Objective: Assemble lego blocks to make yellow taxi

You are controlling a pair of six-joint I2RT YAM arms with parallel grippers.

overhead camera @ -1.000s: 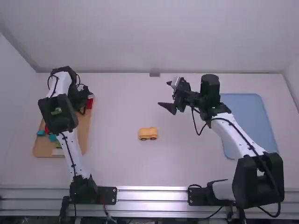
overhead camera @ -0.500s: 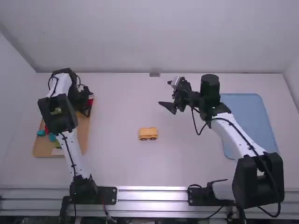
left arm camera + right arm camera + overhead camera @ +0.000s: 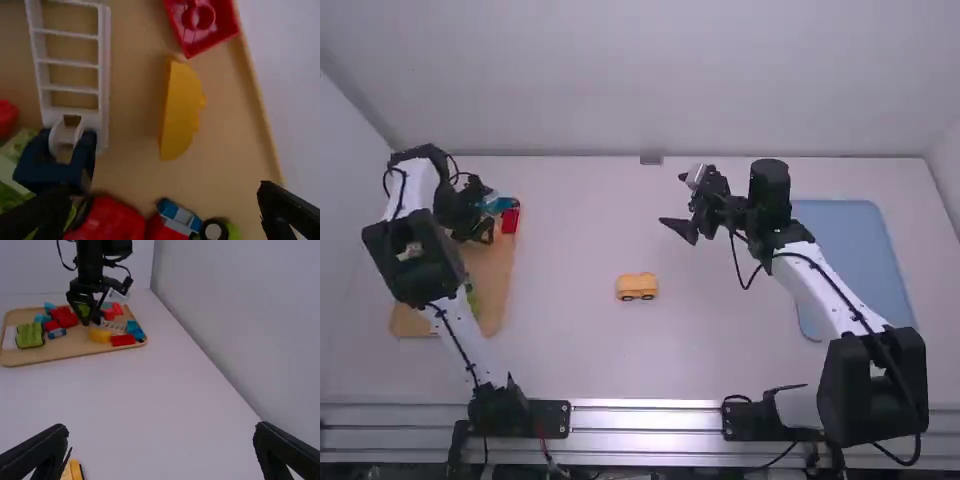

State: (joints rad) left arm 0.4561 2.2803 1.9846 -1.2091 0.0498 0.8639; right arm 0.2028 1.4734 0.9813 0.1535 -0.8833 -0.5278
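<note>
Over the far part of the wooden tray at the left, my left gripper (image 3: 478,232) hangs among the blocks. In the left wrist view that gripper (image 3: 165,210) is open, fingers wide apart, with a curved yellow block (image 3: 181,107) lying on the tray beyond them. The same yellow block (image 3: 100,335) lies near the tray's edge in the right wrist view. A yellow wheeled car base (image 3: 637,286) stands on the table's middle. My right gripper (image 3: 678,228) is above the table, beyond and right of the car base; in its wrist view the gripper (image 3: 160,450) is open and holds nothing.
The wooden tray (image 3: 498,300) holds a red block (image 3: 510,217), a white ladder-like piece (image 3: 102,70), a dark blue piece (image 3: 55,165) and several others. A blue tray (image 3: 860,250) lies at the right, beside the right arm.
My left arm has swung to the left over the wooden tray, uncovering the red and blue blocks at its far end. The right arm and the car base have stayed in place.
</note>
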